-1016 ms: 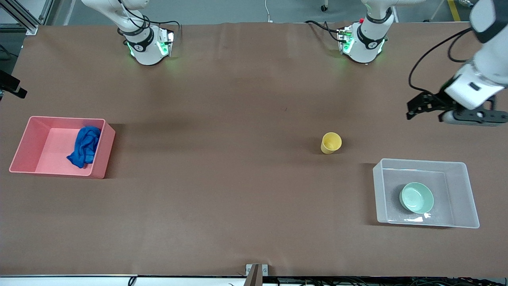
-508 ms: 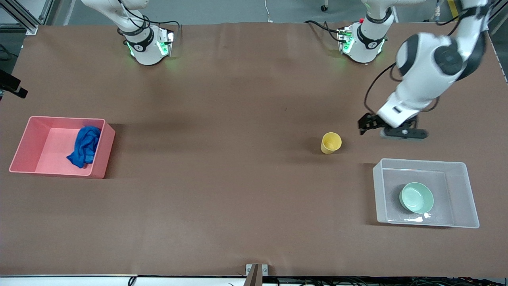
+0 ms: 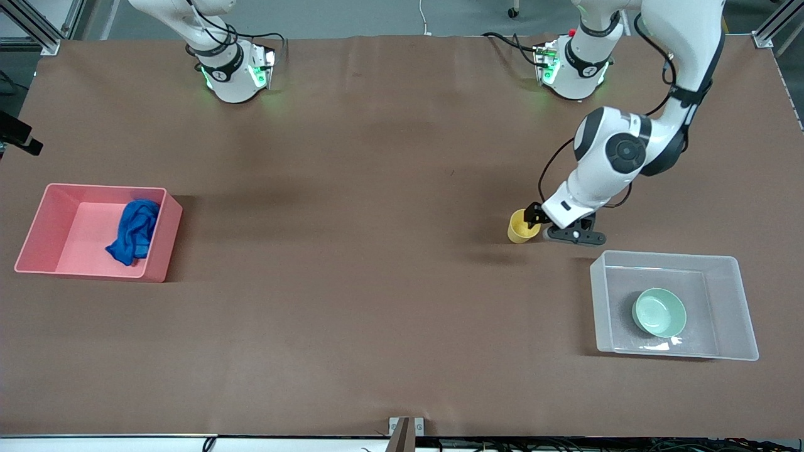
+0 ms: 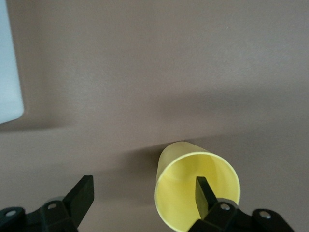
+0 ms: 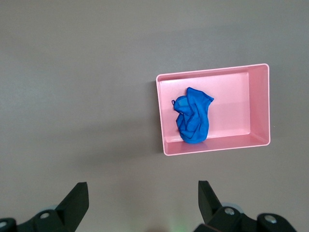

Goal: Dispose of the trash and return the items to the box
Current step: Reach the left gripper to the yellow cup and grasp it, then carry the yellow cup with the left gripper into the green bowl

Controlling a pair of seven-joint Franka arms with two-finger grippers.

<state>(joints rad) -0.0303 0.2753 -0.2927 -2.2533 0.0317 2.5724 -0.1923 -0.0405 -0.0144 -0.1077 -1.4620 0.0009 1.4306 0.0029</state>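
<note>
Left tool at yellow cup: one item outstanding

Left tool (image 4: 142, 195), fingers apart, one inside the yellow cup (image 3: 522, 226) on the surface. Right tool (image 5: 140, 203) spread, held high above the pink bin (image 3: 47, 210). Blue rag (image 3: 134, 230) binned; mint-green bowl (image 3: 659, 312) in the clear tub (image 3: 728, 263).

Yellow cup (image 3: 522, 227) — blue rag (image 3: 133, 231) (pink bin (image 3: 158, 257)).

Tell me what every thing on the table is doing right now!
Small yellow plastic cup: upright on the table, not lifted.
Left gripper: open, one finger inside the cup.
Mint-green round bowl: upright in the clear plastic tub.
Blue cloth rag: crumpled in the pink bin.
Right gripper: open, waiting above.
</note>
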